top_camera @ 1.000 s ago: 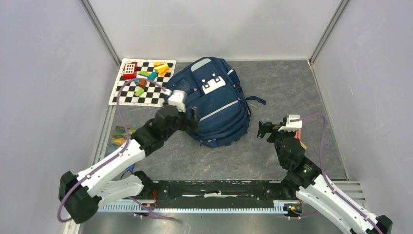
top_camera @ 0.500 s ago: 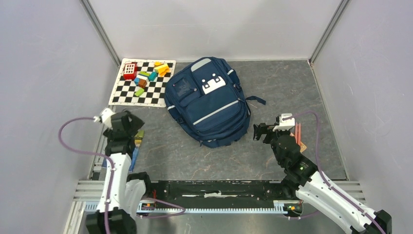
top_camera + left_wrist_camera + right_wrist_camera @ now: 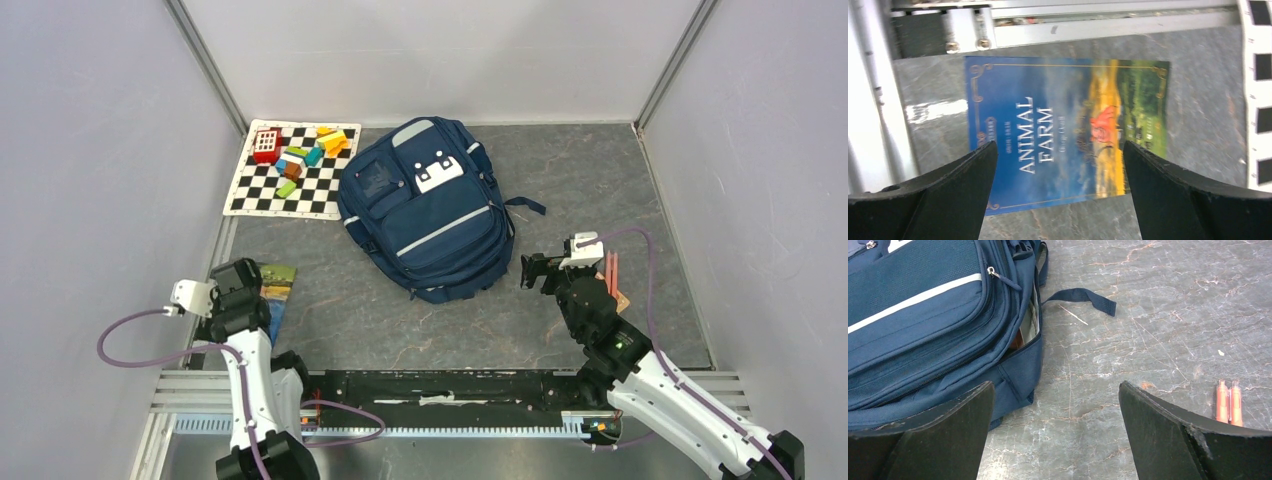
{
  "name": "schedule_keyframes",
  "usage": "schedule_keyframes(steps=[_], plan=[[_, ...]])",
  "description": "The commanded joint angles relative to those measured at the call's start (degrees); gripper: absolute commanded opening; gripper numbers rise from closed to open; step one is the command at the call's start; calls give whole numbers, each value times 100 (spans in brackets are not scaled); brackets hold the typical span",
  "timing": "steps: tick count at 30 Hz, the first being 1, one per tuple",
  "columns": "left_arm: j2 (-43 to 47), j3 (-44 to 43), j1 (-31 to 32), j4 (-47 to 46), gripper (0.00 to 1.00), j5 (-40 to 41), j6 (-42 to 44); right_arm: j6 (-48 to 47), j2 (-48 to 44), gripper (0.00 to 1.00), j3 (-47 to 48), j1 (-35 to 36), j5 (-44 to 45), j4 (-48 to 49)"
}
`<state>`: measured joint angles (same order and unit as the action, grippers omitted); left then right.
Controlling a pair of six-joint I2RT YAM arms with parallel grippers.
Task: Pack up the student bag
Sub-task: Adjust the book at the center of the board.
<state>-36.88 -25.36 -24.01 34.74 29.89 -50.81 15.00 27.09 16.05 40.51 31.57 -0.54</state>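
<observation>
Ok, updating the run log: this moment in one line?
left end effector: open, above Animal Farm book | right end effector: open, beside student bag | held: nothing

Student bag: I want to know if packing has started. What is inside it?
The student bag gapes at one side zip, showing pale lining and a brownish sliver; what that is cannot be told. Fabric covers the rest of the inside.
</observation>
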Motion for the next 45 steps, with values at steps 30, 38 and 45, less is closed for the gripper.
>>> schedule_keyframes(steps=[30,38,45], plan=[[-1151,324,-490,259,100,-72,-1459,-398,-844,98,294,18,615,-379],[-1524,410,-481,-601,100,-869,-883,-368,-950,98,329,18,685,-377],[-1563,327,-278,-941,100,-1503,-407,-296,-924,98,333,18,717,-377]])
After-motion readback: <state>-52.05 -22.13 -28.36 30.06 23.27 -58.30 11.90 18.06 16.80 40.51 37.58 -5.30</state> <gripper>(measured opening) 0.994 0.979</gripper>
